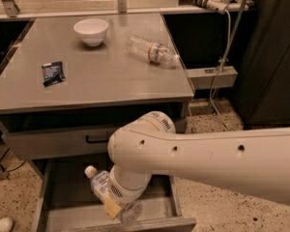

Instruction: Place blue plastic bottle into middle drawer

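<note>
Camera view.

- Desk (101,88): grey metal top, seen from its front edge.
- White bowl (91,31): upright, near the desk's back edge, left of centre.
- Clear crinkled bottle (152,50): lying on its side toward the back right corner, cap pointing to the right edge. It has a narrow red-blue label, and the print is not legible.
- Dark blue packet (53,73): flat, near the left edge. It bears white lines of print too small to read.
- Upper drawer front (53,143): closed, under the front edge, with a black handle (96,139).
- Middle drawer (41,209): pulled out below the front edge, with grey walls and a bare floor.
- Arm (208,161): white, entering from the right and bending down over the open drawer. The dark marking on its elbow band is unreadable.
- Gripper (113,207): low inside the drawer opening, below the wrist, pinching the bottle's lower body. A tan pad (111,208) lies across it.
- Blue plastic bottle (100,182): tilted, with its white cap up and to the left and its base toward the drawer's front wall. It has a pale whitish-blue label with no legible wording.
- White shoe (0,224): on the speckled floor, left of the drawer.
</note>
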